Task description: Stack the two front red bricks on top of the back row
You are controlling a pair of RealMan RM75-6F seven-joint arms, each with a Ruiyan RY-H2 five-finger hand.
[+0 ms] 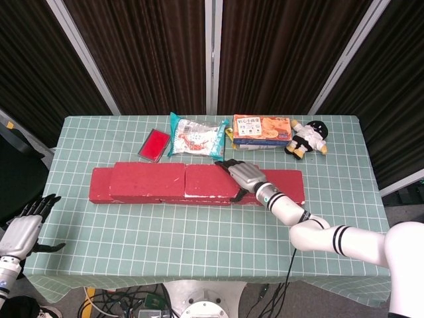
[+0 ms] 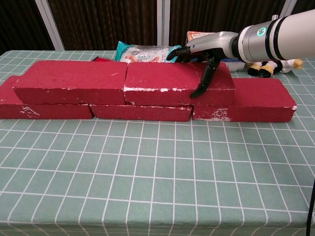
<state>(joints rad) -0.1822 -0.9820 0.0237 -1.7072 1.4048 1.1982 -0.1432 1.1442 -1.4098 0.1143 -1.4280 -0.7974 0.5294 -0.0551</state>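
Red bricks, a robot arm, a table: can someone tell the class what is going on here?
The right hand grips the right upper brick, thumb down its front face. That brick and the left upper brick lie on the bottom row. The left hand hangs open off the table.

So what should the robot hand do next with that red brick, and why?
Probably let go and lift away. The right hand grips the right top brick, which already lies flat on the bottom row, snug beside the left top brick. Both look stacked, so nothing seems left to place.
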